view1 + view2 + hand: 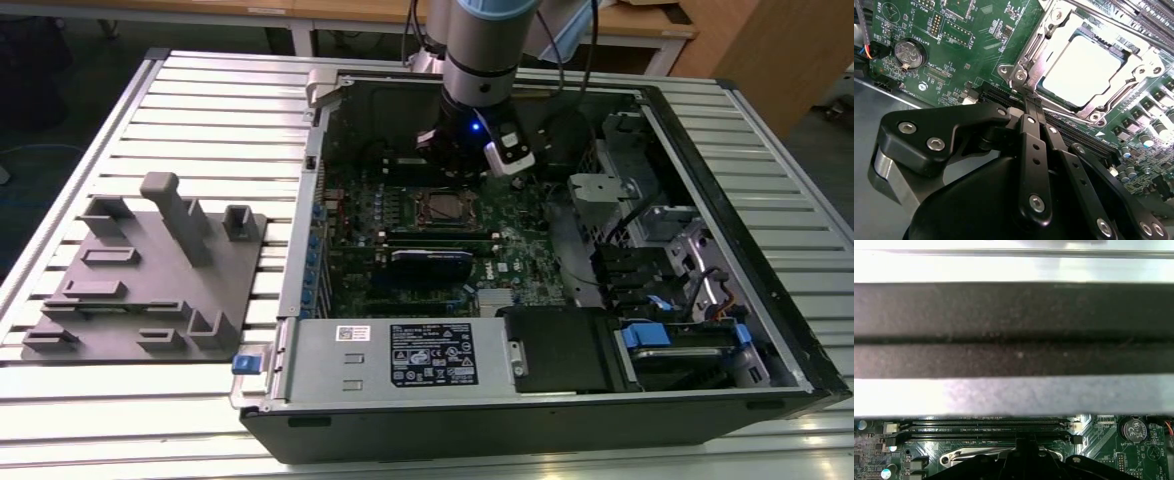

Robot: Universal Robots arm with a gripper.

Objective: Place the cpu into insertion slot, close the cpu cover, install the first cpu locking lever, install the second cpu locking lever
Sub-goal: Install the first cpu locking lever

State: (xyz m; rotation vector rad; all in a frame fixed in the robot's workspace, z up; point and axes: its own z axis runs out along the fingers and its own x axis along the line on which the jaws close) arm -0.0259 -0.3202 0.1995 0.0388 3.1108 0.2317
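Note:
The cpu (1084, 67) lies flat in its socket on the green motherboard, its silver top bright in the second wrist view. The cpu cover (1116, 89), a thin metal frame, lies down around it with the chip showing through its window. My gripper (1027, 100) hangs low over the board, its black fingers (1032, 150) pressed together, the tips right at the socket's near corner (1019, 75). Whether they pinch a locking lever I cannot tell. In the exterior view the gripper (461, 172) sits just behind the socket (439, 208).
The open computer case (747, 300) holds drive cages at the exterior view's right and a labelled power supply box (400, 355) in front. A grey fixture plate (147, 270) lies on the slatted table at the left. Memory slots (984, 427) and a coin battery (906, 52) flank the socket.

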